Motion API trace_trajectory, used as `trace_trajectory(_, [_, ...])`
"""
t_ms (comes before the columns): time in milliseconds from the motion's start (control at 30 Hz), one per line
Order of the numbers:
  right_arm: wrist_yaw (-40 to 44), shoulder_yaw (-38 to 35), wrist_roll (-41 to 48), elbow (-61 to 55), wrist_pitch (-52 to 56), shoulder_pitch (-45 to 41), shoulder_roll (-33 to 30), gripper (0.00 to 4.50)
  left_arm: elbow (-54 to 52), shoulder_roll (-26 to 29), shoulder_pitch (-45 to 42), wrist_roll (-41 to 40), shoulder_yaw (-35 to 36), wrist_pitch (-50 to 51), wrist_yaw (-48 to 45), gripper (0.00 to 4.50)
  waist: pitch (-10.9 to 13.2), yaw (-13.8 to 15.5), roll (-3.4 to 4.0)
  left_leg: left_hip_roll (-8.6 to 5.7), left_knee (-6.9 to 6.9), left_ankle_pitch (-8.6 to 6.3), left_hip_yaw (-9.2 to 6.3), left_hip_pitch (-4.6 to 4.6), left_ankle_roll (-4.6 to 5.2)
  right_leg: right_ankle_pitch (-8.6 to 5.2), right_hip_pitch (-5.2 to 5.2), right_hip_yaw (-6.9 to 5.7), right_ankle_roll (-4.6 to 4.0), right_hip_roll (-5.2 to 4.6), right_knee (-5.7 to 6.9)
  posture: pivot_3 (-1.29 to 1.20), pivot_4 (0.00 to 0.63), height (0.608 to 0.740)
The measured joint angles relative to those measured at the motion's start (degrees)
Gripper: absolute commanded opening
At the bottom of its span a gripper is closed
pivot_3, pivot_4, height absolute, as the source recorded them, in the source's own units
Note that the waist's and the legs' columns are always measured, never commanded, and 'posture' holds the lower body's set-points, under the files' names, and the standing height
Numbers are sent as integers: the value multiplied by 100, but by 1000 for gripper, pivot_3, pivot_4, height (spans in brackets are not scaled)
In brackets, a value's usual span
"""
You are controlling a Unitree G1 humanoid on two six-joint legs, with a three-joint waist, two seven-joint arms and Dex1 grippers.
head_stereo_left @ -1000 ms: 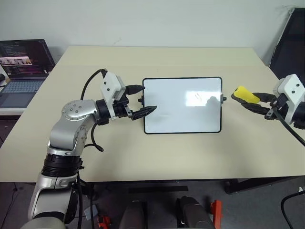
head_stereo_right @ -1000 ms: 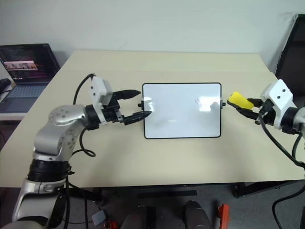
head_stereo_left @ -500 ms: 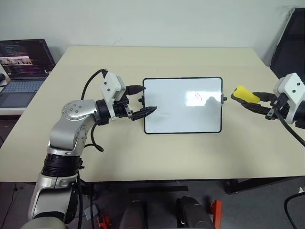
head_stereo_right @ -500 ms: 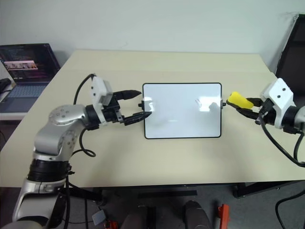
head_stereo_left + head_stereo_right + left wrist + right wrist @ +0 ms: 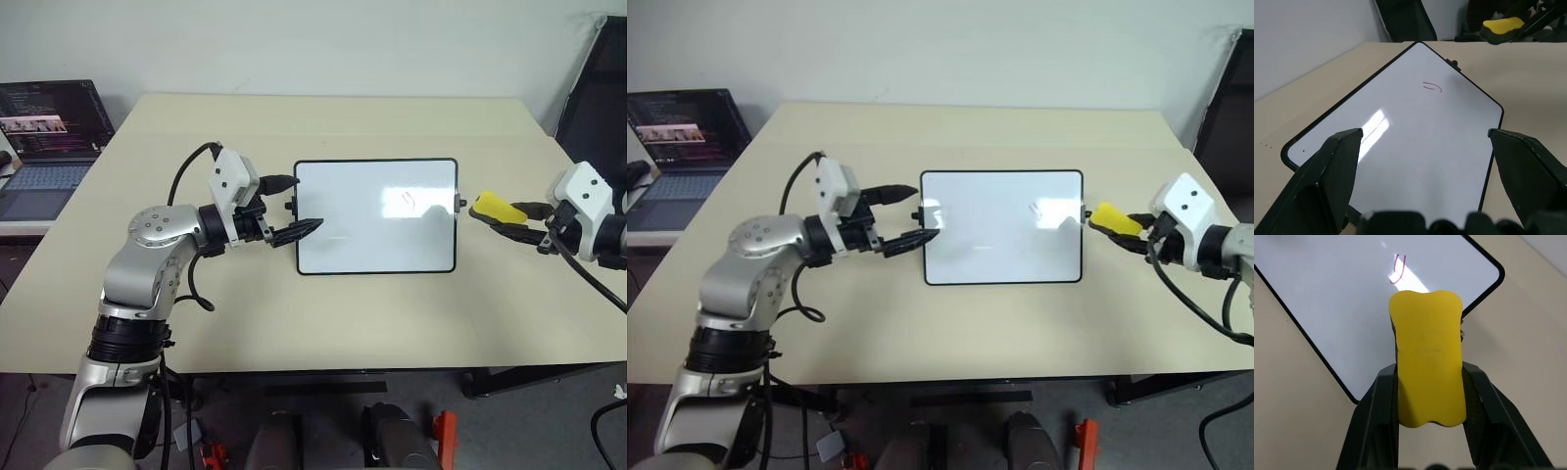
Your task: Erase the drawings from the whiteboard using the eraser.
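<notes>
The whiteboard lies flat in the middle of the table, black-framed, with one small red drawing near its upper right part, also seen as a red drawing in the left wrist view. My left gripper stands open at the board's left edge, its two black fingers spread over that edge. My right gripper is shut on the yellow eraser, just off the board's right edge by the side knob. In the right wrist view the eraser points toward the red drawing.
The beige table has free room around the board. An open laptop stands on a side desk at the far left. A dark chair is behind the table's right corner.
My right gripper has tipped downward a little, bringing the eraser lower and closer to the board's right edge. The left arm and the board have stayed put.
</notes>
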Motion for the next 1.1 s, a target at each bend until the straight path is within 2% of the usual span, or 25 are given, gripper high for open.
trace_trajectory(467, [-69,165,-113,109,16,-67,20,1317,-1,-4,26,1,0,0,9,4500,0,-5,0,0,1,0,0,1,0,0,0,1,0,0,2,0,150,740])
trace_trajectory(767, [-289,241,-48,118,74,-512,434,1317,0,-5,35,5,0,0,76,4500,0,3,0,0,2,0,-1,0,0,0,0,0,-1,0,4,0,150,740])
trace_trajectory(1100, [-559,518,-455,869,-53,-886,485,1317,-5,2,43,14,0,6,105,4500,0,-1,0,0,2,0,0,1,0,2,0,0,-4,0,5,0,150,740])
